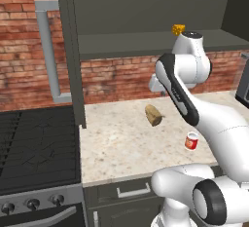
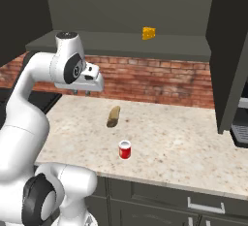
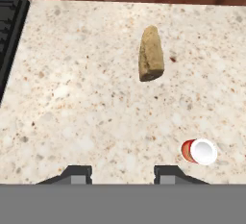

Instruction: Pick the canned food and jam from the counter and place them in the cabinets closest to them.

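- Beige speckled counter (image 1: 121, 143) against red brick wall (image 2: 155, 82), black stove (image 1: 34, 148) at its left end, open dark cabinet (image 2: 145, 43) overhead with yellow wedge (image 2: 149, 33) on its shelf.
- Can (image 2: 125, 149) upright near counter's front edge, red with pale top; in hand view (image 3: 199, 151) low and right of tool's centre line.
- Brown lump (image 3: 151, 54) lying further back toward wall, well apart from can; not a target, leave alone.
- Jam jar not made out on this stretch of counter.
- Tool (image 3: 123, 174) held high over counter, pointing down, fingers (image 3: 77, 174) spread apart, holding nothing.
- Step judged: reach for can, not yet aligned.
- To do it well: shift tool toward can until it sits between both tips in hand view, then descend straight.
- Keep fingers wide until they straddle can's sides; close around body below rim, not on pale top.
- Risk: can close to front edge, sideways nudge could tip or roll it off; come from above, no sweeping.
- After grip: lift clear before swinging up to cabinet shelf, mind open door (image 1: 73, 50) on left.
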